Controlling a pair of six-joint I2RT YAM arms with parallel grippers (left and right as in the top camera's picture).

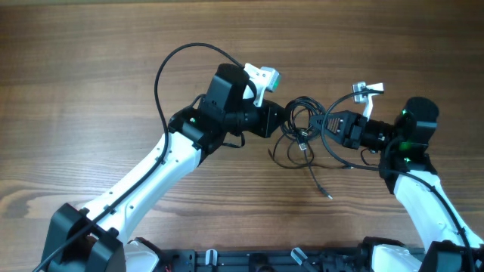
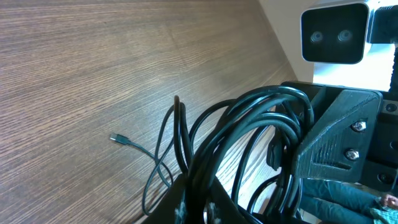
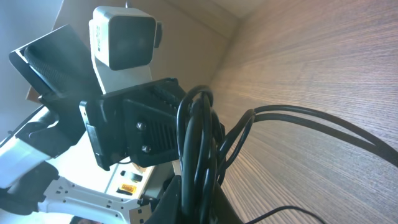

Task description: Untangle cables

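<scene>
The cables [image 1: 302,130] hung in a tangled bunch above the middle of the desk [image 1: 91,60]. The left pincer [image 1: 286,122] was clenched on the bunch's left side, and the right pincer [image 1: 325,127] was clenched on its right. One loose strand trailed toward the near edge and ended in a small plug [image 1: 327,197].

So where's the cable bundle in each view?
Overhead: cables just right of centre.
Left wrist: cables lower centre-right, looping up from the bottom edge.
Right wrist: cables lower centre, in upright loops.
Shared landmark: the wooden table.
</scene>
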